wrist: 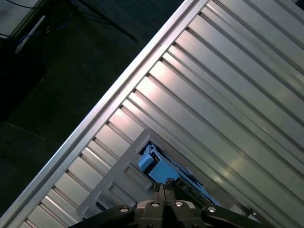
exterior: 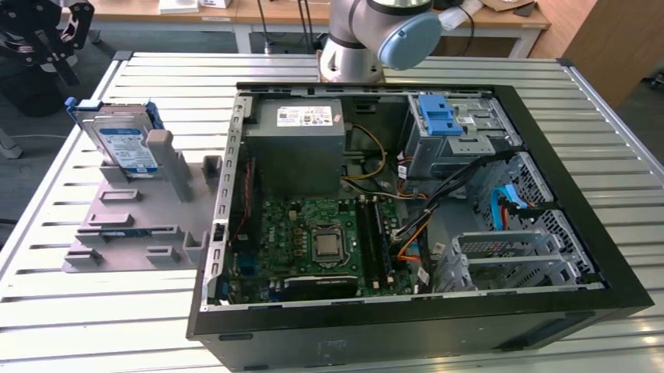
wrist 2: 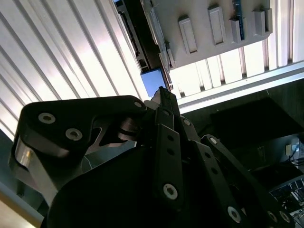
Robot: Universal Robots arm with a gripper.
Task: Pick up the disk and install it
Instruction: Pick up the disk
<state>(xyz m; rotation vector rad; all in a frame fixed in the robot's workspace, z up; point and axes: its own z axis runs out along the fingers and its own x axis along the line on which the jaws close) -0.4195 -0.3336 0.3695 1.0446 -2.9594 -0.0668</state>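
One black gripper [exterior: 62,66] hangs at the exterior view's far left, beyond the edge of the ribbed aluminium table [exterior: 62,311]. The frame cuts off its upper part. In both wrist views its fingertips are pressed together with nothing between them.

Just to its right the disk [exterior: 123,148], a flat silver-grey metal drive with a white-and-blue label and a blue plastic bracket, stands on edge. It is slotted into the far end of a grey plastic holder [exterior: 135,225]. A grey post of the holder covers the disk's lower corner. In the first wrist view, part of the blue bracket [wrist: 152,164] shows just beyond the fingertips, and the rest is hidden behind them.

Next comes the open black computer case [exterior: 415,311], lying on its side. Inside, from left to right:
- a grey metal box with a small white sticker [exterior: 295,151];
- a green circuit board [exterior: 311,233] below it;
- a grey metal cage with a blue plastic latch [exterior: 449,116] at the far right corner.

Cables cross the lower bays, and their contents are hard to make out. The silver-and-blue arm [exterior: 363,39] rises behind the case and is cut off above.
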